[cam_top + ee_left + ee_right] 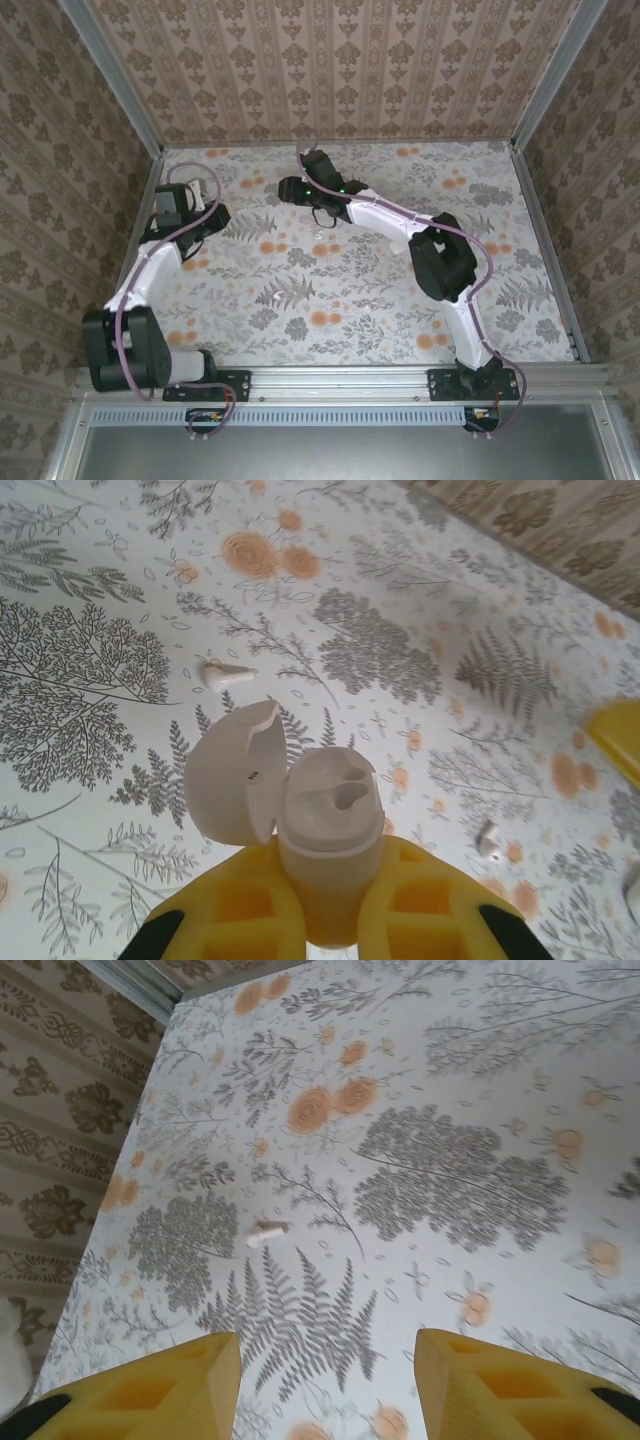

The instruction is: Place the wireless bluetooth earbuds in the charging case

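Note:
My left gripper (328,852) is shut on the white charging case (330,815), which stands upright between the yellow fingers (240,905). Its lid (232,785) is swung open to the left and both sockets are empty. One white earbud (225,673) lies on the flowered table beyond the case, and another earbud (488,838) lies to the right. My right gripper (325,1360) hangs open above the table, nothing between its fingers, with an earbud (266,1233) lying ahead and left of it. From above, the left gripper (205,213) is at the left and the right gripper (292,188) is at the back middle.
Patterned walls (340,60) enclose the table on three sides, with a metal frame (140,200) close to the left gripper. A yellow finger of the right gripper (620,735) shows at the right edge of the left wrist view. The near half of the tabletop (330,310) is bare except for a small white item.

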{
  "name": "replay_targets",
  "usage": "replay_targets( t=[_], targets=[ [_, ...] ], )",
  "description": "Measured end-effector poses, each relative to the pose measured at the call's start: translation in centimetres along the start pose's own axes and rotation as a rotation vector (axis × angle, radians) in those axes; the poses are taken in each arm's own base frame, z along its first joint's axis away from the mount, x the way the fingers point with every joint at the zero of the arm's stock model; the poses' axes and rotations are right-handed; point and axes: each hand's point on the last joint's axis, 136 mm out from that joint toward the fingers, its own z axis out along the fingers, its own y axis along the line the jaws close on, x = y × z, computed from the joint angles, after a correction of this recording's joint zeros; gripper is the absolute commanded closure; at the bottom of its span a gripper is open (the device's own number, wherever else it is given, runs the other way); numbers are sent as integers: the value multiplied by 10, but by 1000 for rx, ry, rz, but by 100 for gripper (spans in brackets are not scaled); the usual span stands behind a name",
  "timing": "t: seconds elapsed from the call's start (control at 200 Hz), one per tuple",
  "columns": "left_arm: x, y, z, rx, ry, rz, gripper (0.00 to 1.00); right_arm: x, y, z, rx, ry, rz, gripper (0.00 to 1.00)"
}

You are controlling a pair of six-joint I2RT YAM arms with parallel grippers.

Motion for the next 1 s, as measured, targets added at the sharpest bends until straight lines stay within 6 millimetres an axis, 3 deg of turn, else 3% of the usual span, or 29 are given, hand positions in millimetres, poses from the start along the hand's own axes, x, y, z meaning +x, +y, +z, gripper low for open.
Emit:
replay_targets(
  t=[0.255, 0.505, 0.76, 0.895, 1.0],
  targets=[
    [-21, 24, 62, -66, 73, -45, 100, 16, -25, -35, 37, 22, -15, 49],
    [-41, 41, 104, -127, 124, -78, 100, 3, -33, -61, 29, -8, -20, 48],
    [-28, 65, 137, -205, 232, -114, 100, 0, -39, -74, 26, -17, -30, 48],
    [-15, 73, 143, -237, 281, -126, 100, 1, -41, -76, 29, -17, -28, 48],
    [-16, 71, 143, -241, 285, -123, 100, 0, -42, -76, 29, -18, -27, 48]
  ],
)
